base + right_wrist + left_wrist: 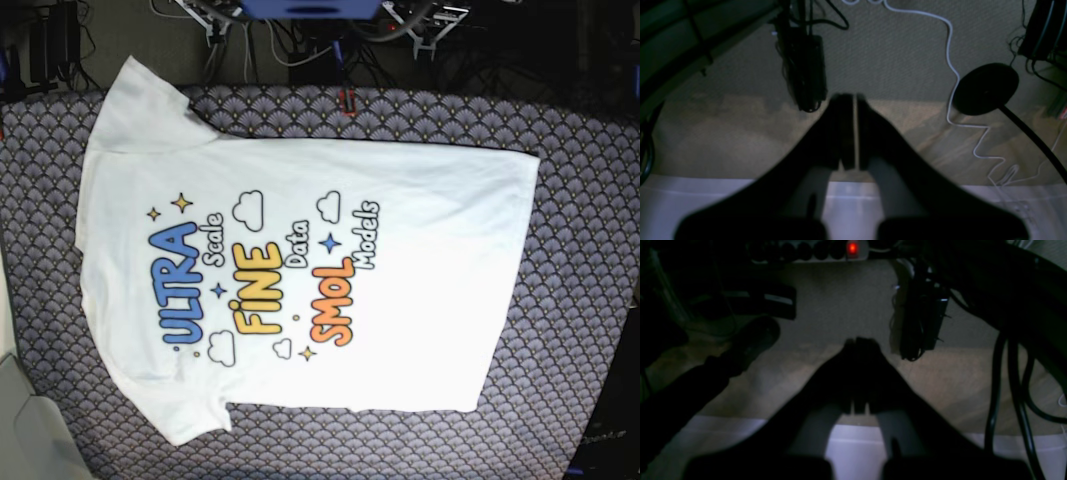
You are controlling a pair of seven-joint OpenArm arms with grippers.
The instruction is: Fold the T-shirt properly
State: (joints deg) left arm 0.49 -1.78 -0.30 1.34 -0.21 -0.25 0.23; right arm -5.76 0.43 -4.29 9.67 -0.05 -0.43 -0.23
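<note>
Both hands are away from the work: the left hand and the right hand each show their fingers pressed together with nothing between them, hanging over carpeted floor and cables beyond a pale edge, and neither appears in the base view.

Largest first, the counter, covered in a purple scallop-patterned cloth, carries the T-shirt, which lies flat and fully spread with its print facing up, collar end toward the left of the base view, hem toward the right. No fold is yet made, so the job looks to be at its very start.

A neat fold usually hides the print inside or leaves it centred, so the first choice is whether to turn the shirt over. Each hand would need to open before reaching in, then pinch a single point on the fabric edge, not a bunch. The upper sleeve reaches the counter's far edge near the cables and may snag; the lower sleeve lies nearer the front edge. Lifting both matching corners together and laying them down evenly should keep wrinkles out of the broad white body.
</note>
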